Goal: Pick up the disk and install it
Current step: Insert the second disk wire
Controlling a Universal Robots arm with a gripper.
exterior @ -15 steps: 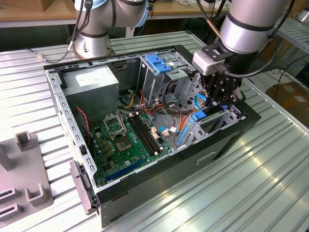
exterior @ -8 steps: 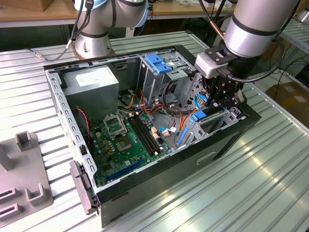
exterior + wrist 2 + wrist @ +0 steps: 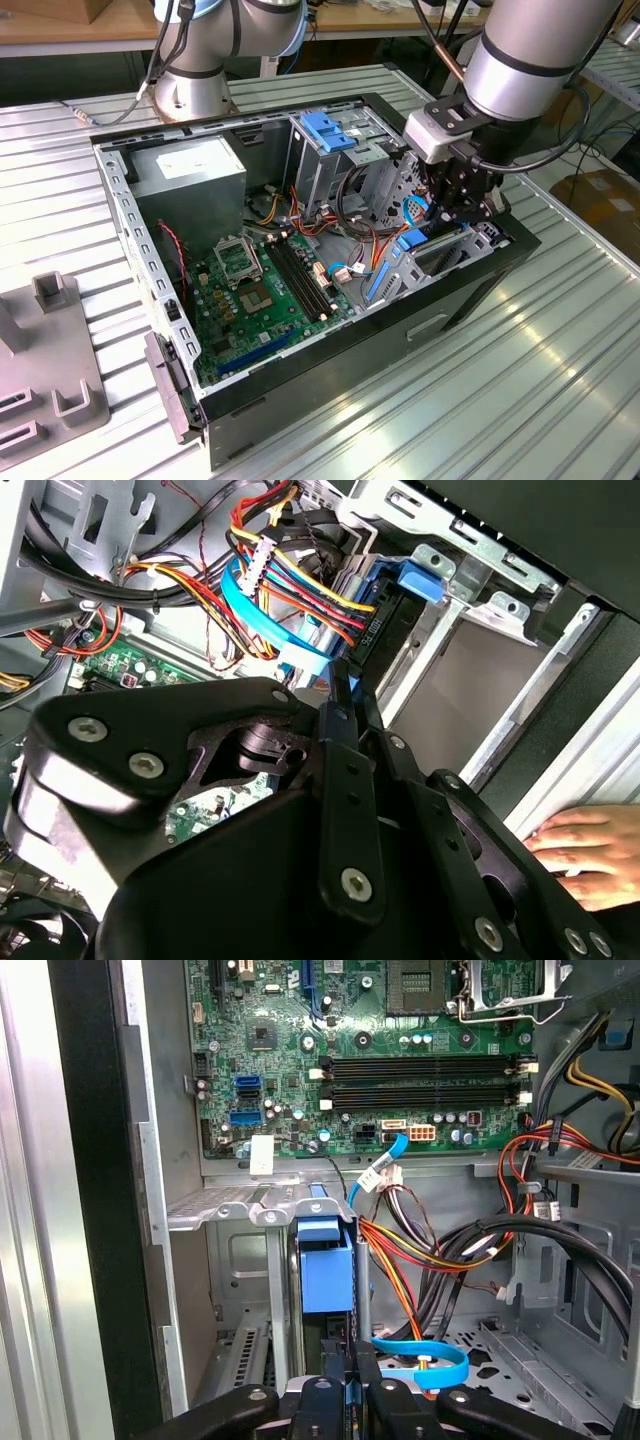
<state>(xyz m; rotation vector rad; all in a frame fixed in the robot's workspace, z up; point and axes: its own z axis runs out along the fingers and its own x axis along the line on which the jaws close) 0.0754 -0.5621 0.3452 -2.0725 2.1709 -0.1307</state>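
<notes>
While the gripper (image 3: 352, 1385) stands low inside the computer case (image 3: 470, 290), its closed fingers are right at the disk (image 3: 326, 1270), upright in the drive bay (image 3: 235, 1210). Installation underway; seating calls for straight pressure.

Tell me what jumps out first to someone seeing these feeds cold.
The gripper reaching down into the open computer case, at the drive bay on the exterior view's right. In the first wrist view, the disk stands on edge in that bay, right at the fingertips. A person's hand rests beside the case.
</notes>
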